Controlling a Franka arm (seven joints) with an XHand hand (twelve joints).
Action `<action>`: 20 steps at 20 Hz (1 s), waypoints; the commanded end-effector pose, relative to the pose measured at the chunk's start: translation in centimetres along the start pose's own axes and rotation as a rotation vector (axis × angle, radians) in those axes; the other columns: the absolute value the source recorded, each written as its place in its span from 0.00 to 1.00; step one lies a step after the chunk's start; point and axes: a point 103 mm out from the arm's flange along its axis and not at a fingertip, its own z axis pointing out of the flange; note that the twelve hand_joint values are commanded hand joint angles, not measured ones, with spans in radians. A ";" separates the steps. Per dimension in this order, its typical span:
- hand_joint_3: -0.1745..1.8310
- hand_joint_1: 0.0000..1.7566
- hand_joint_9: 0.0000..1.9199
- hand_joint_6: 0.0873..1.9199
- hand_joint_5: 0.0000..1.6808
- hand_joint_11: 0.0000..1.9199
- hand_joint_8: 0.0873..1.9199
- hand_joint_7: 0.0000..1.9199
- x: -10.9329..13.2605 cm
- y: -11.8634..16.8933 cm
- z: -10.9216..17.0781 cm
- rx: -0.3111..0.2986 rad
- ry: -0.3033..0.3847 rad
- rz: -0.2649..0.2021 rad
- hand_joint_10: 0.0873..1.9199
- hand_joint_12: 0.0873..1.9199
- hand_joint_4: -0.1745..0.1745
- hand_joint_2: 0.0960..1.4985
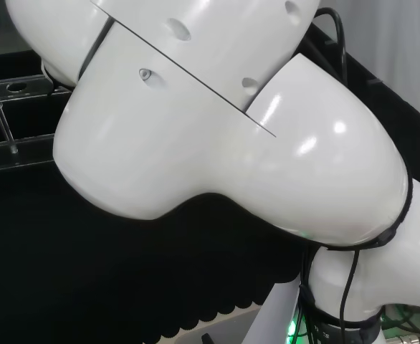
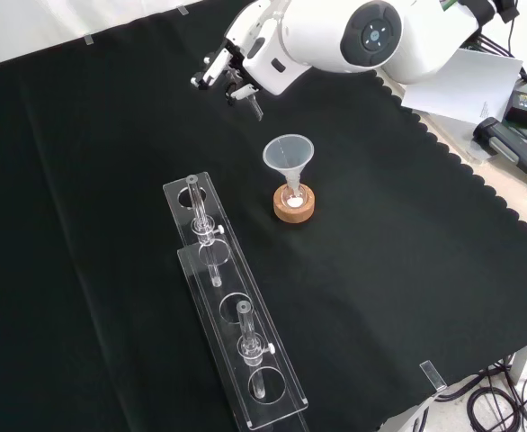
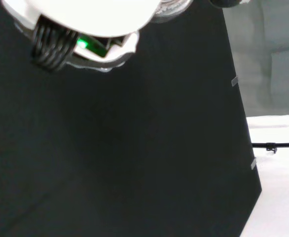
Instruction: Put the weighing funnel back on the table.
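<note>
White hand [image 2: 236, 58] hangs over black cloth [image 2: 93, 180], near the funnel [image 2: 288, 158].

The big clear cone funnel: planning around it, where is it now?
In the front view the funnel stands mid-cloth, in a small flask on a cork ring, right of the clear plastic rack, below the hand.

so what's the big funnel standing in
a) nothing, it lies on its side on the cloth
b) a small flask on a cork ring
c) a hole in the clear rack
B: in the front view the funnel stands mouth up with its stem in a small flask that sits on a cork ring.
</note>
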 end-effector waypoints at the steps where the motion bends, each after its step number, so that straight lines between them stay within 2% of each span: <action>1: 0.50 0.64 0.72 0.30 0.80 0.00 0.01 0.92 0.0 0.1 0.3 -0.020 0.047 0.029 0.00 0.77 1.00 0.32; 5: 0.50 0.64 0.72 0.30 0.80 0.00 0.01 0.92 -0.4 0.0 0.7 -0.032 0.073 0.054 0.00 0.77 1.00 0.32; 12: 0.50 0.64 0.73 0.30 0.80 0.00 0.01 0.92 -1.9 -0.4 2.2 -0.048 0.170 0.142 0.00 0.77 1.00 0.32; 20: 0.50 0.64 0.73 0.30 0.80 0.00 0.01 0.93 -3.0 -2.2 4.9 -0.031 0.384 0.289 0.00 0.78 1.00 0.32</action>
